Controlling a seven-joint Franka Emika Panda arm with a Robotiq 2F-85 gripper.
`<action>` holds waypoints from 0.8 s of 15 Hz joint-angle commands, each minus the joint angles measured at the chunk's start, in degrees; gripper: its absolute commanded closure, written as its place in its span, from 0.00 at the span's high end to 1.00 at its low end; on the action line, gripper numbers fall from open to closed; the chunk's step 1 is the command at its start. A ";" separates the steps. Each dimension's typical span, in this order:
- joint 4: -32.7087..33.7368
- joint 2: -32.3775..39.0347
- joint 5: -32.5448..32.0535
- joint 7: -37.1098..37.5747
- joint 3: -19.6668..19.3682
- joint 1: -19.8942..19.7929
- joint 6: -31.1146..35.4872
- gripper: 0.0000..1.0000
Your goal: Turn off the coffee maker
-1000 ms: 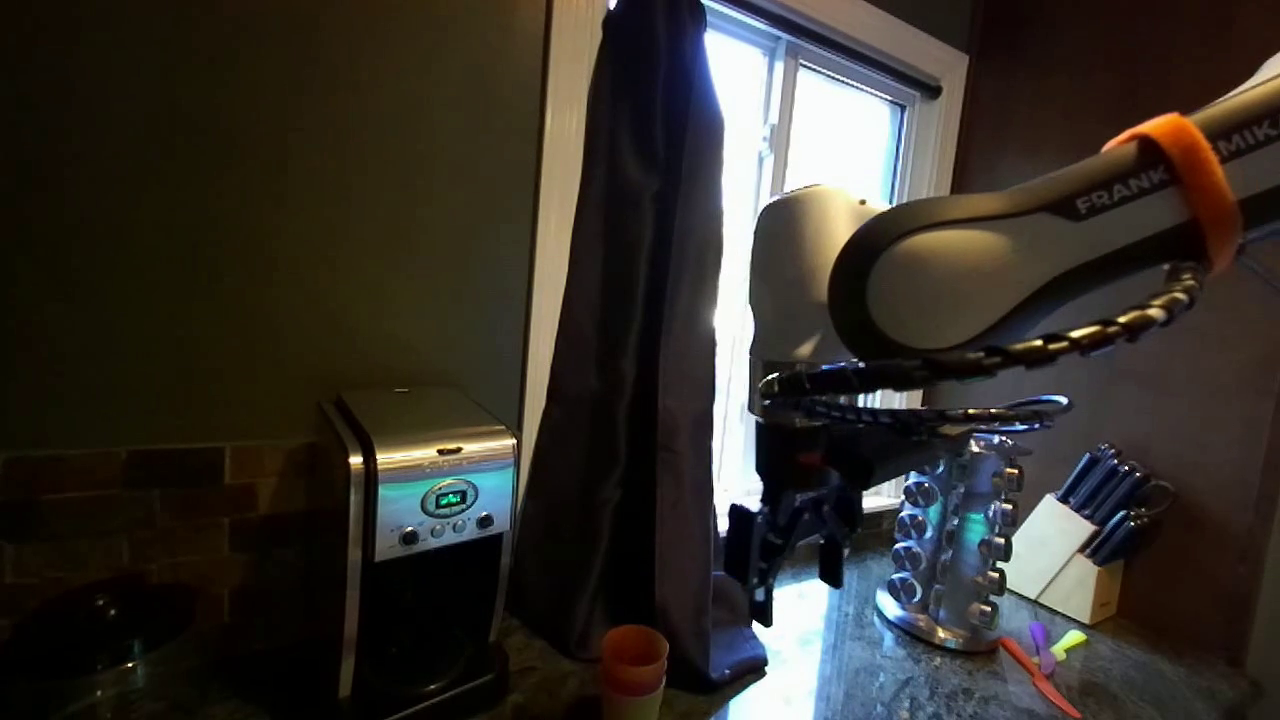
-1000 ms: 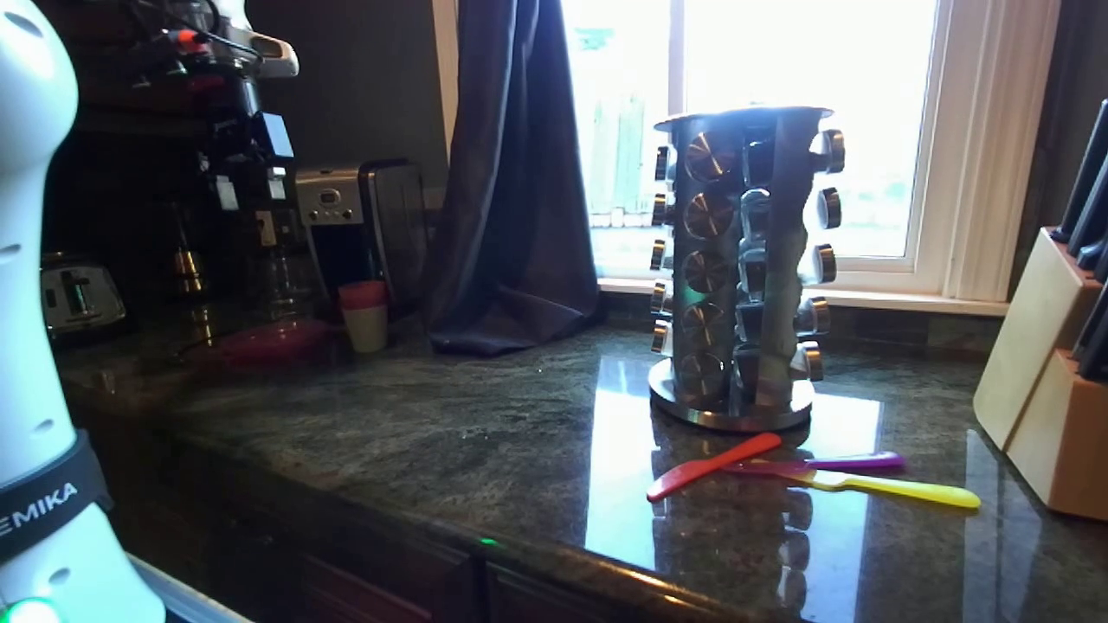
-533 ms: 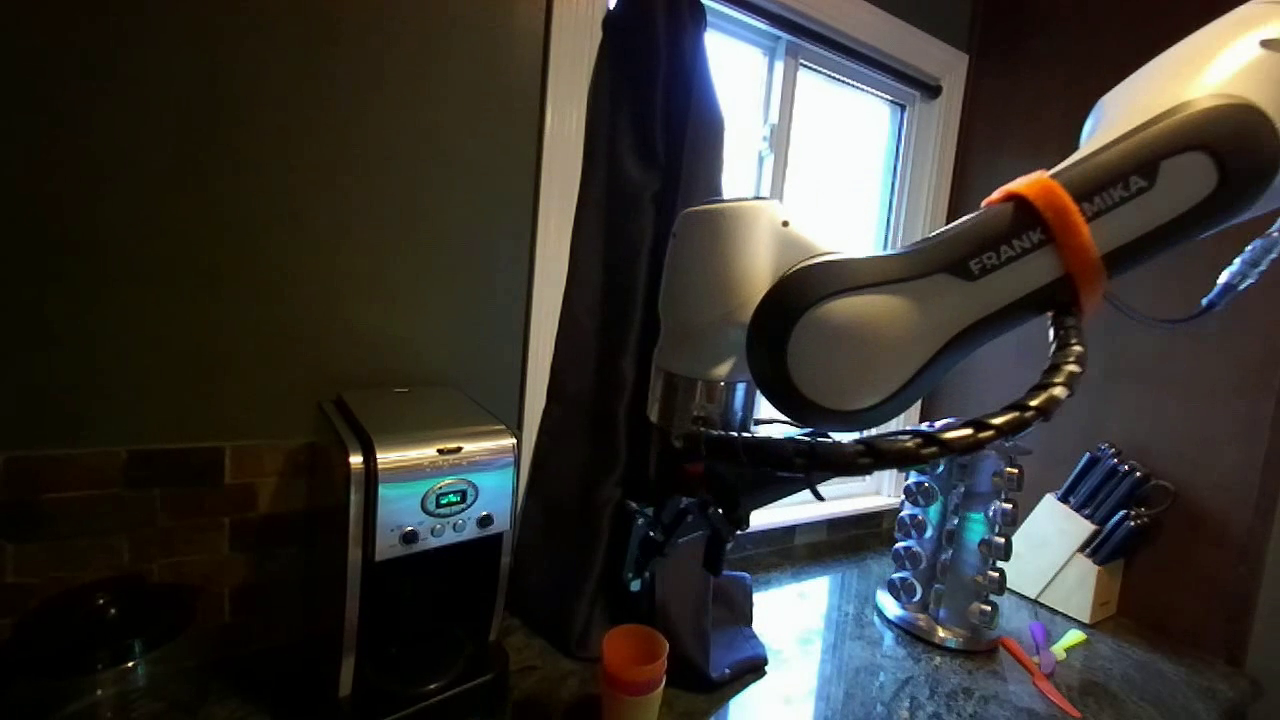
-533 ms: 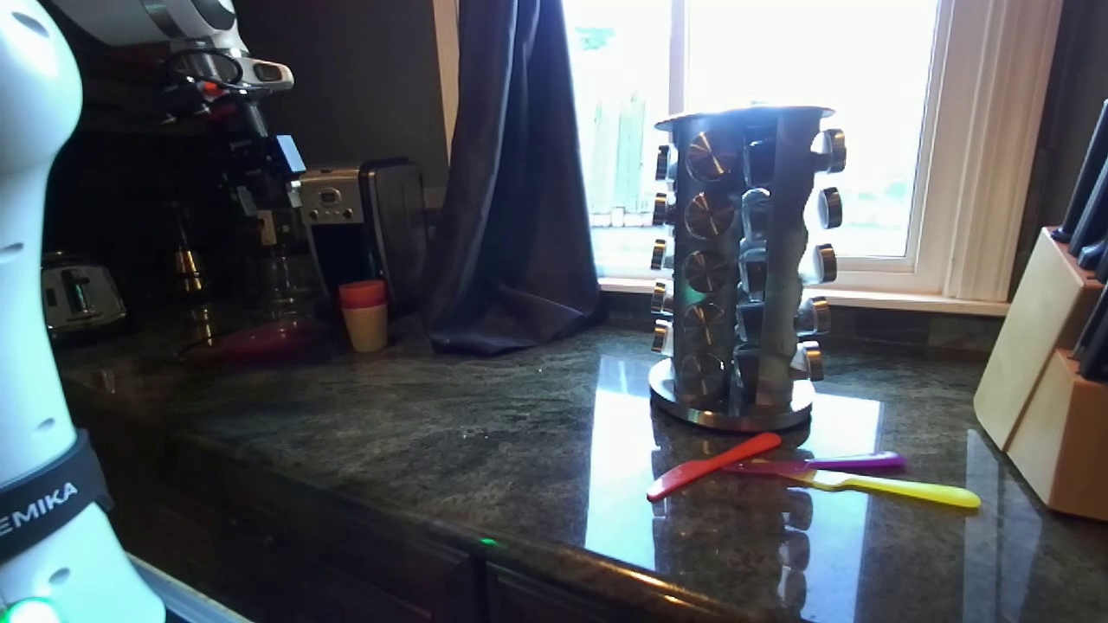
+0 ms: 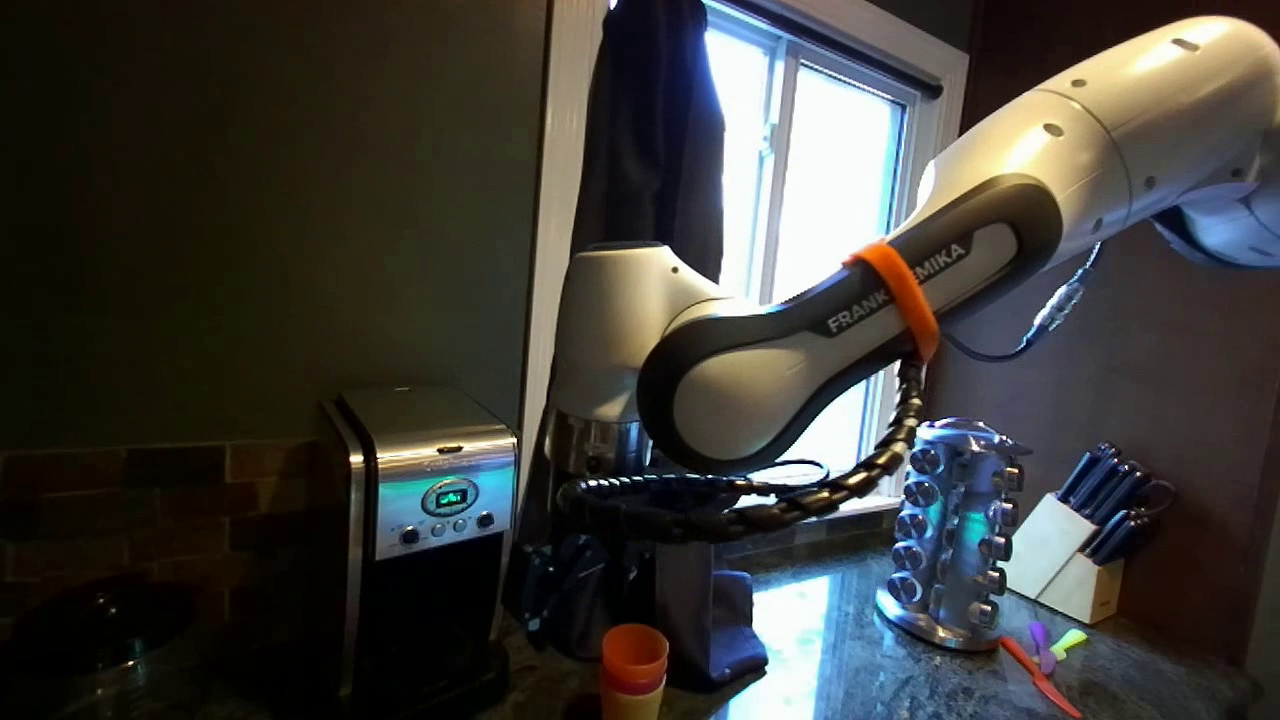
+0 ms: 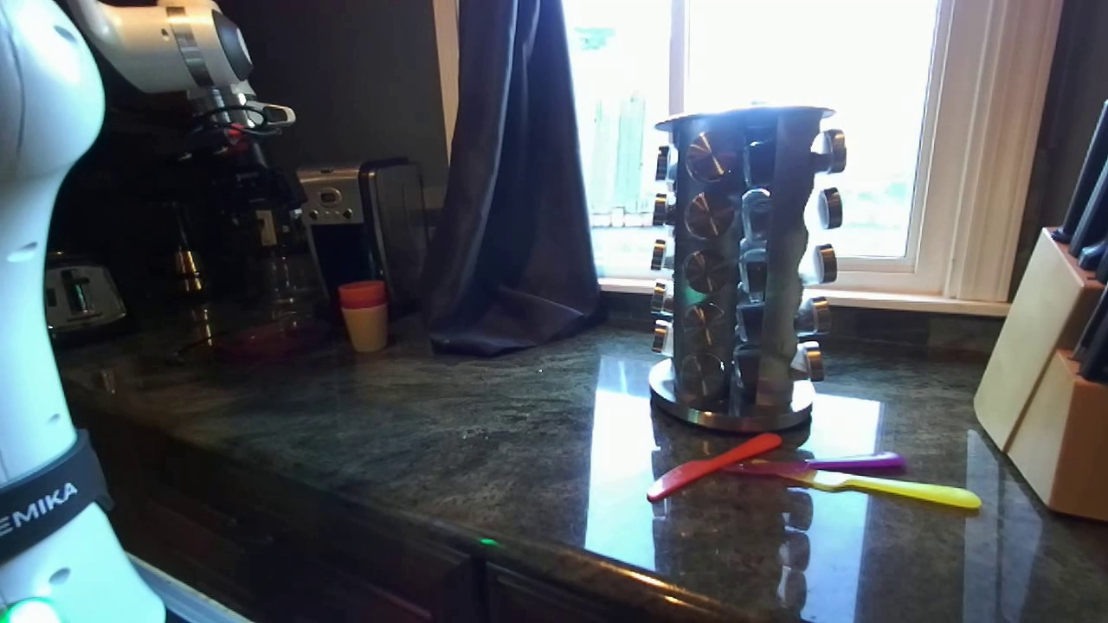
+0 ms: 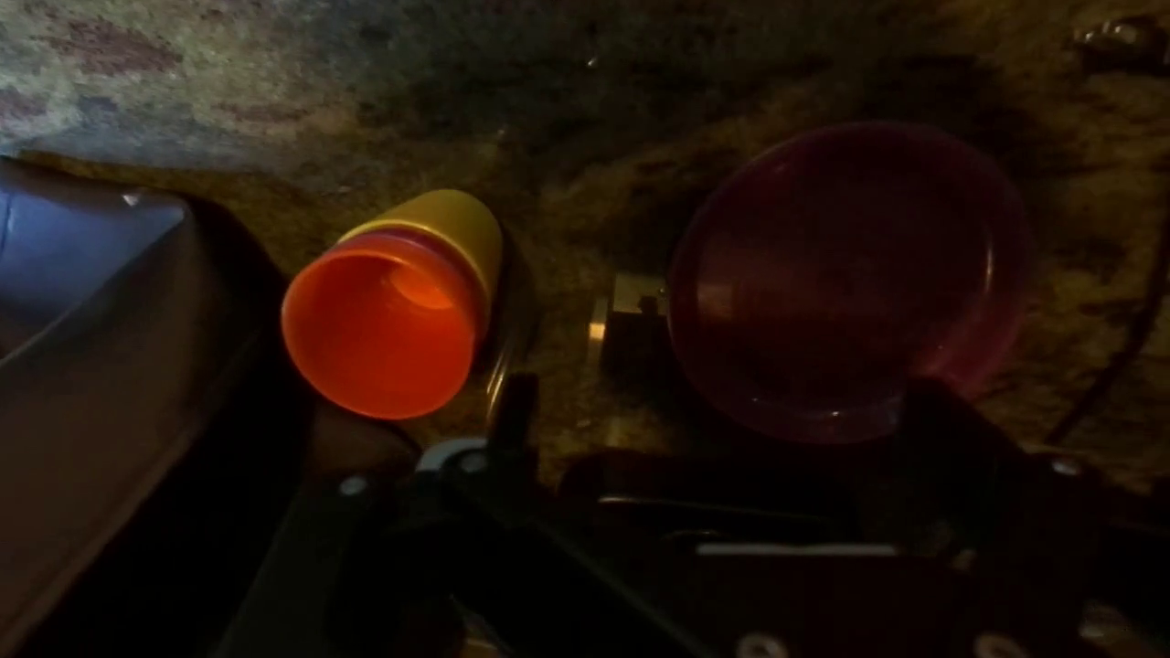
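The coffee maker (image 5: 445, 520) is boxy and dark with a brushed-steel front, knobs, buttons and a lit green display. It stands upright at the left in an exterior view, and shows smaller in an exterior view (image 6: 333, 199). My gripper (image 5: 575, 600) is just right of its front in that picture, before the dark curtain; it is dim and partly behind the arm's cable. In an exterior view the gripper (image 6: 264, 195) overlaps the machine's left edge. In the wrist view the gripper's fingers (image 7: 722, 393) are wide apart with nothing held. I cannot make out the display or knobs there.
Stacked orange and yellow cups (image 7: 393, 311) stand below the gripper beside a dark red plate (image 7: 850, 283). A curtain (image 5: 690, 620) hangs to the counter. A spice rack (image 6: 736, 268), a knife block (image 6: 1039, 381) and several coloured plastic knives (image 6: 714, 467) are farther off.
The arm and gripper have moved left and lower toward the coffee maker, from before the window to before the curtain. The coffee maker, its lit display and the cups look unchanged.
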 commanded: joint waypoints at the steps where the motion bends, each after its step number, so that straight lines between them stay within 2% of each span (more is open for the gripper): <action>1: 0.65 0.51 0.75 -0.70 -3.59 3.47 0.04 1.00; 6: 1.60 1.16 -0.57 -0.52 -4.27 4.13 0.99 1.00; 7: 2.20 1.54 -2.67 0.38 -5.10 5.08 2.15 0.75; 8: 2.63 1.80 -3.10 0.14 -5.63 5.64 3.23 0.73; 12: 3.99 2.26 -4.85 0.19 -7.29 7.39 9.07 0.42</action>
